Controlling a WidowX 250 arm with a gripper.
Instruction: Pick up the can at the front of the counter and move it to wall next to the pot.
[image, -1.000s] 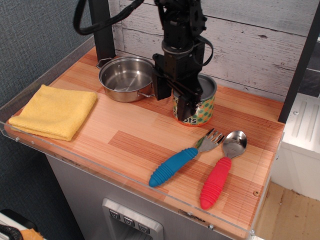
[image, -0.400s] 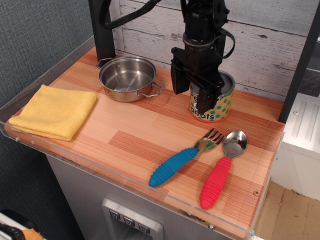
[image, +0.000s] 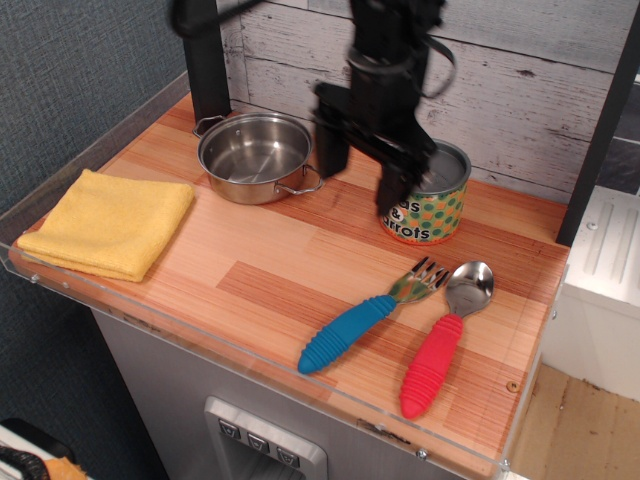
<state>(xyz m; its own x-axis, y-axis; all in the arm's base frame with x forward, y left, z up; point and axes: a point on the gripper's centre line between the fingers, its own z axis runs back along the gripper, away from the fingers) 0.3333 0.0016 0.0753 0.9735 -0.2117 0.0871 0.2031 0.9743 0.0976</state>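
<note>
Hanging blurred in the upper middle of the frame, the end effector (image: 362, 165) has its two dark fingers spread wide, one (image: 330, 150) toward the pot and the other (image: 395, 185) in front of the can's left edge, with nothing between them. Whether that right finger touches the can cannot be told through the blur. The can (image: 432, 207) stands upright on the counter (image: 260, 280) at the upper right of centre, close to the whitewashed plank wall (image: 520, 90) and to the right of the steel pot (image: 255, 155), a strip of bare wood between them. By the look of it the placing step is done and the release is in hand. What remains is a clean lift straight up, away from the can, so the near finger does not tip or drag it. A folded yellow cloth (image: 110, 220) lies at the left; a blue-handled fork (image: 365, 320) and a red-handled spoon (image: 440, 350) lie at the lower right.
</note>
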